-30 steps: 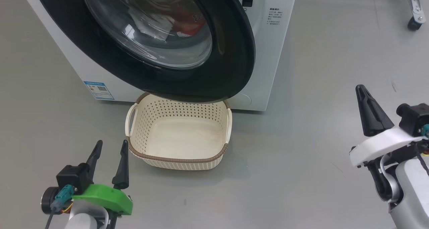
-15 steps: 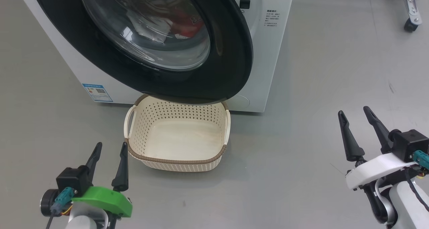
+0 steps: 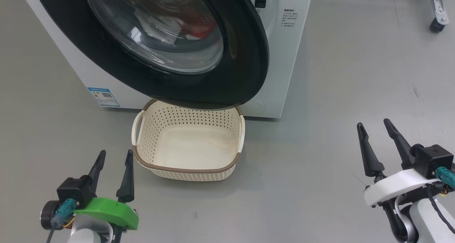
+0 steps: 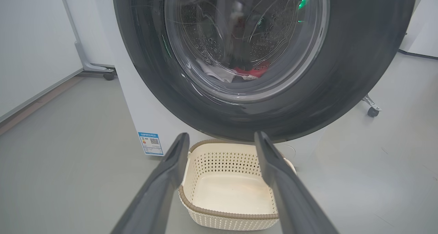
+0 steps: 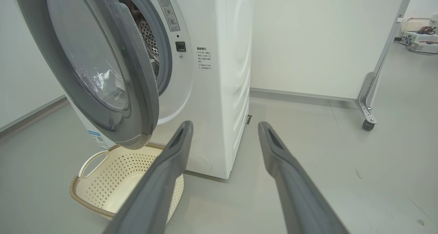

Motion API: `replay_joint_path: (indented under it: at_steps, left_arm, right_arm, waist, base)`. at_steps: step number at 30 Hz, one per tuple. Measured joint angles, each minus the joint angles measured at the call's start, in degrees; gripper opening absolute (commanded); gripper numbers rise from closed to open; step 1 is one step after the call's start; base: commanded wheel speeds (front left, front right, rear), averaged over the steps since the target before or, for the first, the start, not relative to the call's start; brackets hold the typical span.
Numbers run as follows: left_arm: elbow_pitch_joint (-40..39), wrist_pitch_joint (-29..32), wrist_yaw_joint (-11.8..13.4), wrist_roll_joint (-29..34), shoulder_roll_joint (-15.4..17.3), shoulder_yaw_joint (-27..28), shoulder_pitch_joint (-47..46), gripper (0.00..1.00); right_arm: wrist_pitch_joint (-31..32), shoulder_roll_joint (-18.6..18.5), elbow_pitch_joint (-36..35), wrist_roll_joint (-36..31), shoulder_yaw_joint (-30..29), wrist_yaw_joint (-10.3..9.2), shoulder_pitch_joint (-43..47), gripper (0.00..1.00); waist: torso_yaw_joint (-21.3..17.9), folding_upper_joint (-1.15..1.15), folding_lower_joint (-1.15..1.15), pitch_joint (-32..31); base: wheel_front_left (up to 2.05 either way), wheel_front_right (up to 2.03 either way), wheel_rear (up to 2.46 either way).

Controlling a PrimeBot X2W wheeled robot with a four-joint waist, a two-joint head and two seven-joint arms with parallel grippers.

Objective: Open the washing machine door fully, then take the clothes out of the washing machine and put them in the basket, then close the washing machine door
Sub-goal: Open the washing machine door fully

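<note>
The right wrist catches the glossy black door ajar off the washer; head-on, red-and-white clothes lie behind its bulging glass (perforated cream basket below). Left end effector and right end effector gape, empty.

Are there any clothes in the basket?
No, the basket is bare inside; the red and white clothes sit behind the door.

Head looks down; wrists (low) share basket.

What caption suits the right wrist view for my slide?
Washing machine door ajar over empty basket, left of open right fingers.
</note>
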Motion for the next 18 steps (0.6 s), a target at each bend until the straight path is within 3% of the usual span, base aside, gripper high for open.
replay_joint_path:
  at_steps: [18]
  left_arm:
    - [-0.3, 0.0, 0.0, 0.08, 0.0, 0.05, 0.04, 1.0]
  right_arm:
    - [-0.49, 0.23, -0.16, 0.01, -0.16, -0.49, 0.28, 1.0]
  waist:
    - [-0.35, 0.0, 0.0, 0.2]
  base:
    - [0.0, 0.0, 0.0]
